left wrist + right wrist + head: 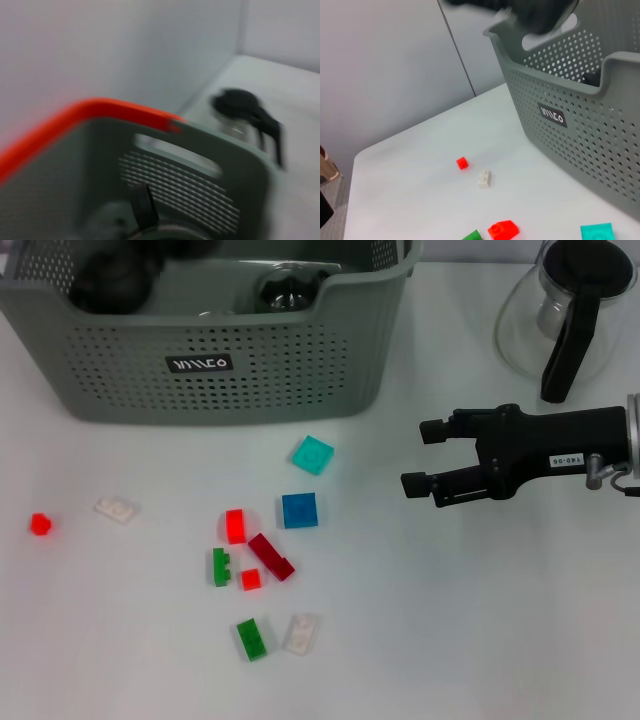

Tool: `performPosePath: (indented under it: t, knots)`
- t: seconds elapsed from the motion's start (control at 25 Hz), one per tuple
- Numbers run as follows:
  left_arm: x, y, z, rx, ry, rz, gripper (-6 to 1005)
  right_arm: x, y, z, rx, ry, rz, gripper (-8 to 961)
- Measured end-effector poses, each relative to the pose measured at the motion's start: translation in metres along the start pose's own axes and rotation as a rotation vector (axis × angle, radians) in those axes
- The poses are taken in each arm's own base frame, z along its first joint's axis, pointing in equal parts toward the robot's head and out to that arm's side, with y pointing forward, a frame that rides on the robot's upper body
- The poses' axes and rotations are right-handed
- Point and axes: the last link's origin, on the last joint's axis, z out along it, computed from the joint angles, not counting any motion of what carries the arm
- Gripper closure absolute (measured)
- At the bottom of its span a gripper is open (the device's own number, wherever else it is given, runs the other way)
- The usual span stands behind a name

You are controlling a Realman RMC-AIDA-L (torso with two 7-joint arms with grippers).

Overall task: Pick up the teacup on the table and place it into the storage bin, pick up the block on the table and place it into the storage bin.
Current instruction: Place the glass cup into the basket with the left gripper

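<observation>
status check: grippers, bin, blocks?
Right gripper open, empty, hovering right of the blocks. Left gripper over the storage bin, fingers unseen. Teal block and blue block nearest, unobstructed.

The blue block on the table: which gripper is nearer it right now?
Right. The right gripper hovers open just to the robot's right of the blue block; the left gripper is farther off, above the storage bin.

Grey-green perforated storage bin (250, 370), blocks (299, 510) scattered before it
</observation>
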Motion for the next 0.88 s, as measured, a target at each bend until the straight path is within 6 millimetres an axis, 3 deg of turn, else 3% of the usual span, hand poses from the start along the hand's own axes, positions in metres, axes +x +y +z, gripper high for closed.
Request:
performPosePath:
  t: [0.16, 0.36, 0.6, 0.88]
  knots:
    - [0.014, -0.027, 0.018, 0.103, 0.013, -0.062, 957, 0.0, 0.0, 0.001, -0.001, 0.002, -0.001, 9]
    - [0.013, -0.045, 0.066, 0.186, -0.07, -0.101, 957, 0.001, 0.0, 0.003, -0.001, 0.001, -0.004, 9]
    - [0.015, -0.033, 0.113, 0.177, -0.168, -0.029, 956, 0.0, 0.0, 0.004, -0.002, -0.001, -0.004, 9]
    - [0.018, -0.02, 0.128, 0.178, -0.195, 0.023, 956, 0.002, 0.001, 0.004, 0.001, -0.003, 0.002, 9]
